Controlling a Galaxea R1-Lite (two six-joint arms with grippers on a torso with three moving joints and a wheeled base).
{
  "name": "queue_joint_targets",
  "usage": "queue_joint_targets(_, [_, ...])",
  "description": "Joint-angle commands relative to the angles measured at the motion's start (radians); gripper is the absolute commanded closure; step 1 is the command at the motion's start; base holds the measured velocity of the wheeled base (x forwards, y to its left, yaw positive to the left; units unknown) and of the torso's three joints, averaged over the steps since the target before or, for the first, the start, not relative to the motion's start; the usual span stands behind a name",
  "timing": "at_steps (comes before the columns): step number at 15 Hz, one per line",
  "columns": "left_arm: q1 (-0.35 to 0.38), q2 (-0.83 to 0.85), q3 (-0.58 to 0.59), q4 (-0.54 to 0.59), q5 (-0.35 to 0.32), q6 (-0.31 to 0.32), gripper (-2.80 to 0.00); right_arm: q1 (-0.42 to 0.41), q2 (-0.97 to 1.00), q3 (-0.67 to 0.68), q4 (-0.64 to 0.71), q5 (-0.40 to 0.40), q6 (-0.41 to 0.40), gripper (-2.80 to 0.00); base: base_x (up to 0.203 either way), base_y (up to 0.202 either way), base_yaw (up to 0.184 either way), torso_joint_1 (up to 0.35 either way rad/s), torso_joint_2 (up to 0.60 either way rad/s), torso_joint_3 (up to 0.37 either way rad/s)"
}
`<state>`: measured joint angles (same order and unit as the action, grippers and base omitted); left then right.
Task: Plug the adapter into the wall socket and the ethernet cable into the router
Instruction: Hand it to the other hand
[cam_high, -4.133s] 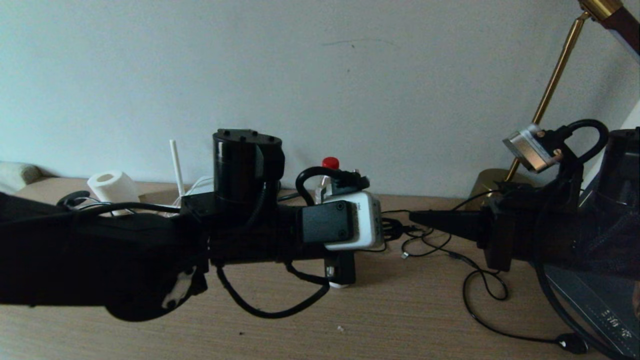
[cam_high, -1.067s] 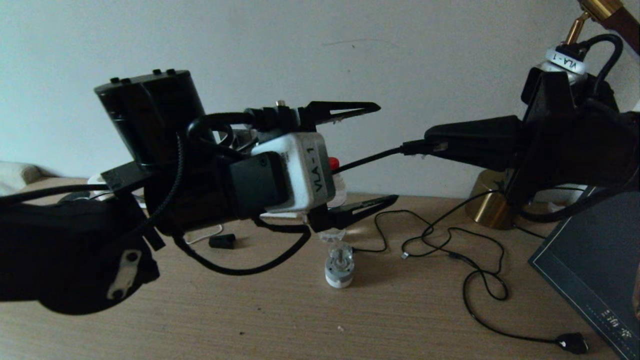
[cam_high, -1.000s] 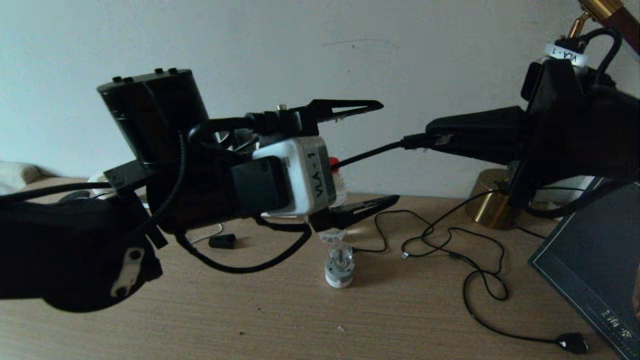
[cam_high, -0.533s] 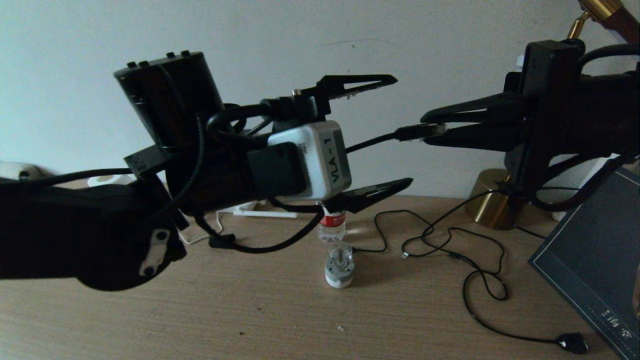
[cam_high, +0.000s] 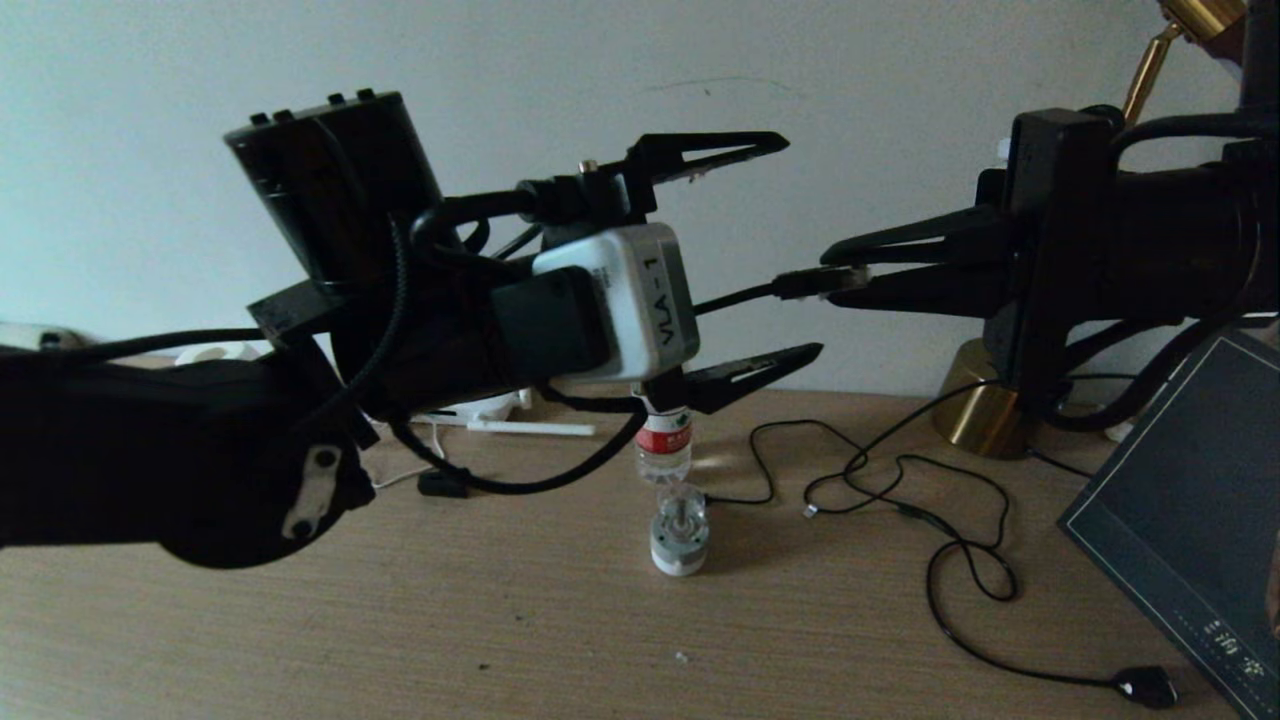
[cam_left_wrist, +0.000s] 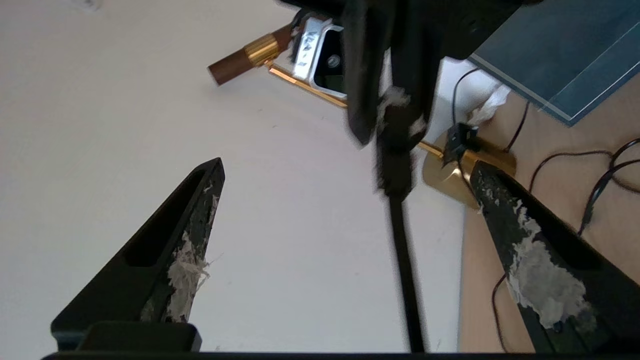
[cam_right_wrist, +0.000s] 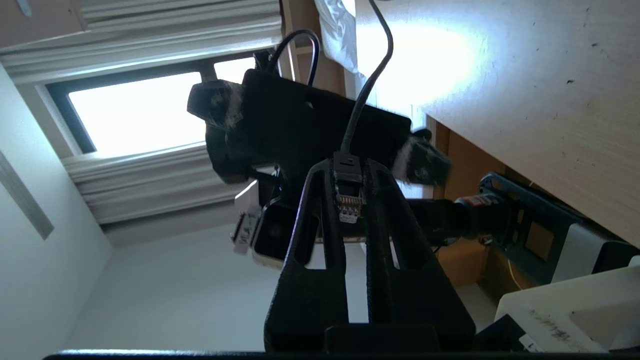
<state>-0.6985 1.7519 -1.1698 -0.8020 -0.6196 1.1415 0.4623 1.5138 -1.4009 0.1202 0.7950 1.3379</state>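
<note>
My right gripper (cam_high: 830, 278) hovers high above the table, shut on the small black connector of the ethernet cable (cam_high: 735, 297); its gold contacts show between the fingers (cam_right_wrist: 346, 197). From there the cable runs left, passing between the spread fingers of my left gripper (cam_high: 802, 245) without touching them. The left gripper (cam_left_wrist: 347, 167) is open and empty, and the cable (cam_left_wrist: 402, 260) crosses its gap. The router (cam_high: 485, 408) is mostly hidden behind my left arm; a white edge and one slim antenna (cam_high: 530, 428) show. The adapter and wall socket are out of view.
On the wooden table stand a small bottle (cam_high: 665, 445) and a little motor (cam_high: 680, 530). A second thin black cable (cam_high: 950, 560) loops to a chunky plug (cam_high: 1145, 687). A brass lamp base (cam_high: 975, 410), a dark board (cam_high: 1180, 520) and a black block (cam_high: 443, 484) are nearby.
The right gripper has lifted the ethernet connector off the table, and it has levelled out. The left arm has risen, gripper open, and now brackets the hanging cable.
</note>
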Motion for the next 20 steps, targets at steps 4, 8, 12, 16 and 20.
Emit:
queue_joint_targets(4, [0.055, -0.056, 0.084, -0.007, -0.004, 0.004, -2.8, 0.001, 0.027, -0.018, -0.001, 0.066, 0.021, 0.0, 0.0, 0.0, 0.0, 0.0, 0.0, 0.0])
queue_joint_targets(8, [0.094, -0.057, 0.117, -0.031, -0.003, -0.002, -2.8, 0.004, 0.096, -0.056, -0.002, 0.067, 0.022, 0.0, 0.0, 0.0, 0.0, 0.0, 0.0, 0.0])
queue_joint_targets(12, [0.097, -0.044, 0.114, -0.037, 0.0, -0.014, -2.8, 0.003, 0.101, -0.058, -0.002, 0.067, 0.021, 0.0, 0.0, 0.0, 0.0, 0.0, 0.0, 0.0])
queue_joint_targets(16, [0.096, -0.021, 0.086, -0.042, 0.004, -0.016, -2.8, 0.004, 0.103, -0.058, -0.002, 0.079, 0.021, 0.0, 0.0, 0.0, 0.0, 0.0, 0.0, 0.0])
queue_joint_targets(20, [0.088, -0.017, 0.084, -0.042, 0.004, -0.016, -2.8, 0.004, 0.101, -0.059, -0.002, 0.079, 0.021, 0.0, 0.0, 0.0, 0.0, 0.0, 0.0, 0.0])
